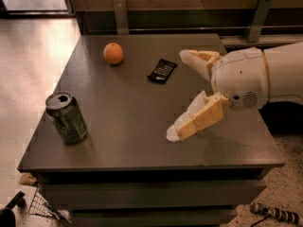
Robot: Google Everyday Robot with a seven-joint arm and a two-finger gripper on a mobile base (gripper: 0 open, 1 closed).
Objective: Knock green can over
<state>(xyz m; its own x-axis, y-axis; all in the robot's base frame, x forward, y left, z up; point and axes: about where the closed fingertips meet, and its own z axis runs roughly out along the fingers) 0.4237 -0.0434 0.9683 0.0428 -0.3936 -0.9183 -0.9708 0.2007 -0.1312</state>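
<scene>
While the green can [67, 118] stands upright:
Tool [178, 95]: spread wide, empty, over right half of tabletop [118, 143].
Green can: front-left corner, well apart.
Risk: hard sweep sends it off the near edge.

- Green can [67, 118]: dark green with a mottled lighter-green pattern; silver top with a dark opening.
- Orange [113, 53]: plain bright orange.
- Packet [162, 70]: flat black with faint pale markings.
- Surface [123, 103]: plain dark grey-brown with a dull sheen.
- Gripper [177, 95], over the right half of the surface: cream and tan fingers [199, 119], spread apart, with whitish tips.
- Arm shell [246, 77] behind the gripper: white.
- Floor [28, 56]: pale beige, speckled.
</scene>
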